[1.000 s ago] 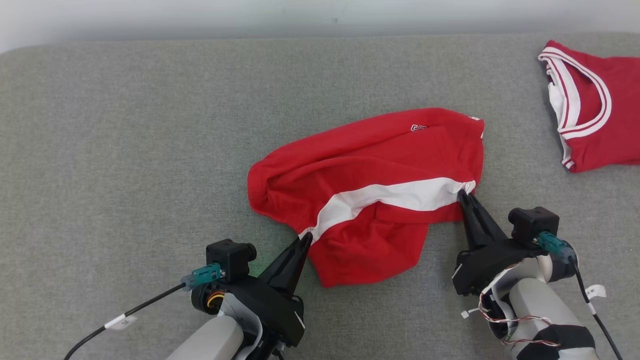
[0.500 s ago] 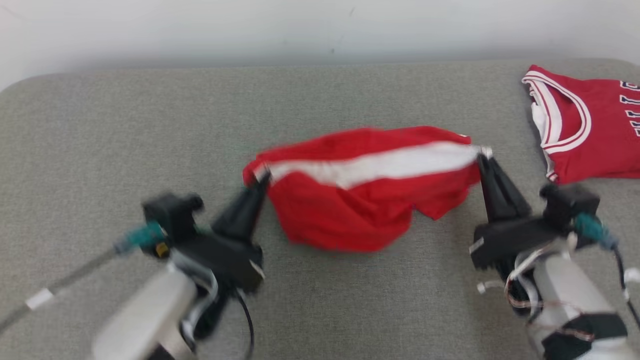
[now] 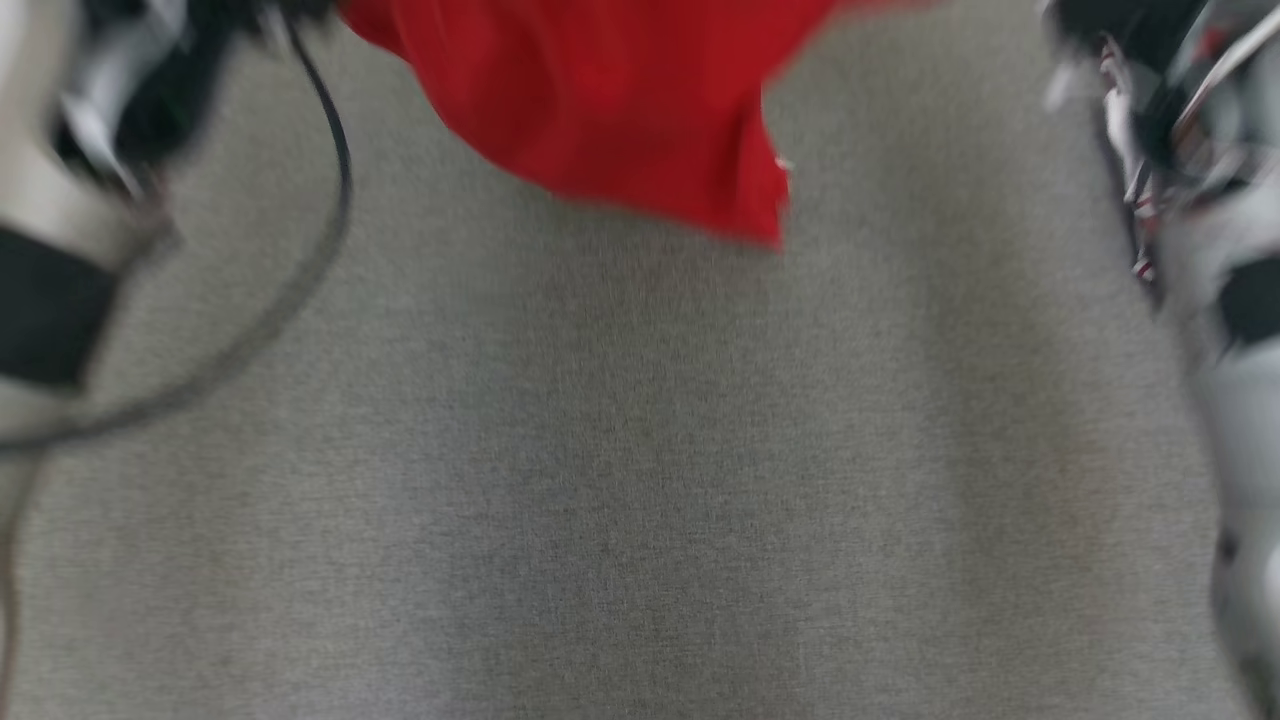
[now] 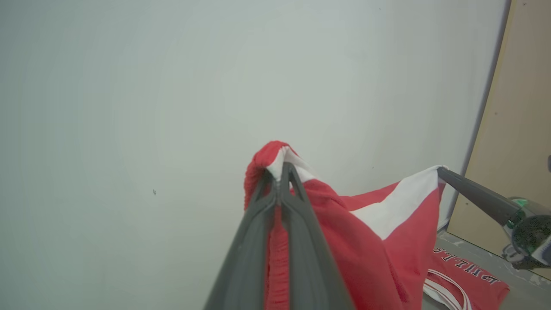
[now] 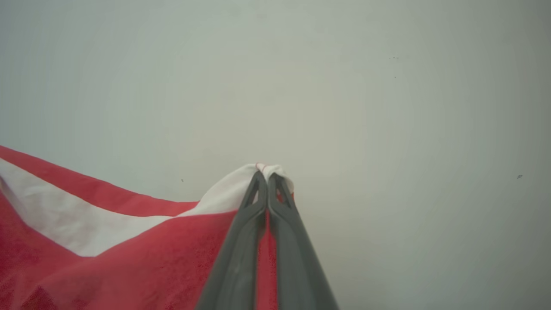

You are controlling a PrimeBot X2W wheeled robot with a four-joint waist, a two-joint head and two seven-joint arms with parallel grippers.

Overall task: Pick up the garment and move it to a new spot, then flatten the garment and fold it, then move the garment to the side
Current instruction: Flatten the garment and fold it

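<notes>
"BULLS", upside-down, on flat jersey [image 4: 473,286]

Garment [image 4: 366,267]: red with a broad white band. Left end effector [image 4: 282,172] and right end effector [image 5: 267,176]: dark grey. Second jersey [image 4: 469,280]: red, white striped trim, black lettering outlined in white. Table [image 3: 640,480]: mottled grey weave. Cable [image 3: 343,180]: black. Wall [image 4: 150,86]: pale grey-white. Panel [image 4: 521,129]: tan.
</notes>
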